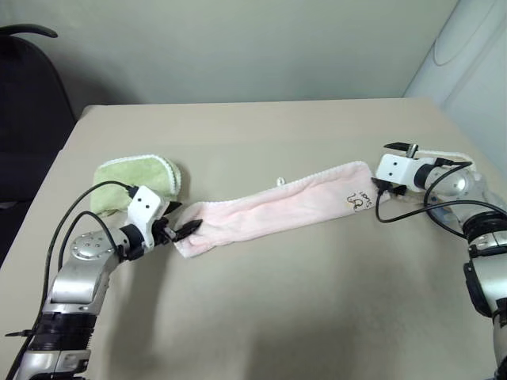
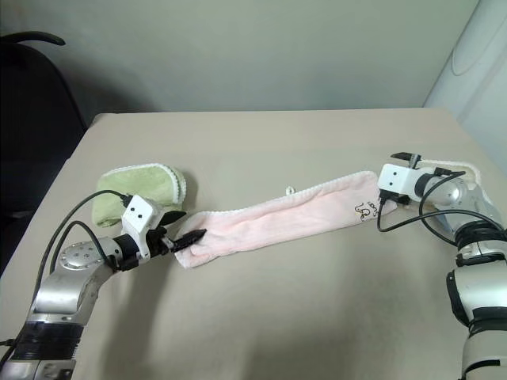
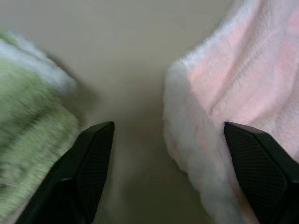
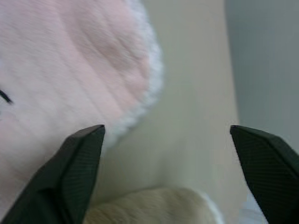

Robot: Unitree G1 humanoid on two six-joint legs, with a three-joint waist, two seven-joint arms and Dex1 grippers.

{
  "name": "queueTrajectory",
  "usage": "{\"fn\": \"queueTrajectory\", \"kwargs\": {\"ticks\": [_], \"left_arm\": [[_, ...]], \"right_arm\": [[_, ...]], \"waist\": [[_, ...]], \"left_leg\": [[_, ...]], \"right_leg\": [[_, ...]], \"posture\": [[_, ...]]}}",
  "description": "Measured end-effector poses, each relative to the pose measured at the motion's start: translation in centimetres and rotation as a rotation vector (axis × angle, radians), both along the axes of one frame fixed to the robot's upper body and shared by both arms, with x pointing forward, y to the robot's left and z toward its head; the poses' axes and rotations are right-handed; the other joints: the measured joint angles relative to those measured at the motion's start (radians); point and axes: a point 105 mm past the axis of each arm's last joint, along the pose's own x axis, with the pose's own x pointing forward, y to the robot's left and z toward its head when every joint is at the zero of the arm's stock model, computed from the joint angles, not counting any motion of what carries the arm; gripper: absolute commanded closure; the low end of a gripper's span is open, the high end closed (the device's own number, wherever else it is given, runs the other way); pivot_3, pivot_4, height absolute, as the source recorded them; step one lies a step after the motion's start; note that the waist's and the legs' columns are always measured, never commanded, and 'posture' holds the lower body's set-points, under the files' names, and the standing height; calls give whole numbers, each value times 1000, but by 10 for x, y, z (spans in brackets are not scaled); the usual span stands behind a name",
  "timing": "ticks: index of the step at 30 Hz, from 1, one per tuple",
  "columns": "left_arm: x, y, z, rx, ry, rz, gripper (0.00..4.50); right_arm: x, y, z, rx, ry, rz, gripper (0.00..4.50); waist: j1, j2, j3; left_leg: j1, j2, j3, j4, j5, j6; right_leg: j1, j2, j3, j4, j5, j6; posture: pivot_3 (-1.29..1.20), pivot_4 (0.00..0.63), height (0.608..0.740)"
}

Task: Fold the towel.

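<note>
Pink terry towel (image 1: 277, 207), long strip, perhaps folded

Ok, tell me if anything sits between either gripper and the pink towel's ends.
Nothing visible does. The left gripper, open, is at the towel's near end; the green towel lies off to its side. The right gripper, open, faces the other end, a beige towel beneath it.

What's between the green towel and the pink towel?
The left gripper, open, sits between the green towel and the pink towel; under it is bare table, as the left wrist view shows.
</note>
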Motion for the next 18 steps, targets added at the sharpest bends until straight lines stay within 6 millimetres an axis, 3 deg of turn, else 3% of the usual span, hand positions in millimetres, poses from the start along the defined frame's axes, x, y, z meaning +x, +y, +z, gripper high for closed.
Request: {"fn": "queueTrajectory", "kwargs": {"ticks": [4, 8, 13, 18], "left_arm": [[9, 20, 23, 18, -117, 128, 609], [10, 28, 33, 6, -172, 183, 609], [1, 9, 44, -30, -209, 88, 609], [-23, -30, 34, -28, -150, -149, 609]], "right_arm": [[-6, -16, 20, 230, -47, -59, 137], [-20, -20, 15, 576, 49, -98, 63], [-54, -5, -14, 1128, 370, -194, 63], [-70, 0, -8, 1569, 506, -294, 63]], "waist": [[-1, 0, 0], [2, 0, 0], [1, -1, 0], [-2, -1, 0]], "left_leg": [[0, 0, 1, 0, 2, -3], [0, 0, 1, 0, 7, -11], [0, 0, 3, 0, 7, -12], [2, 0, 3, 0, 7, -12]], "right_leg": [[0, 0, 0, 0, 0, 0], [1, 0, 0, -1, 0, 0], [0, 2, 2, -1, 0, 0], [1, 2, 3, -1, -1, 1]], "posture": [[0, 150, 740], [0, 150, 740], [0, 150, 740], [0, 150, 740]]}}
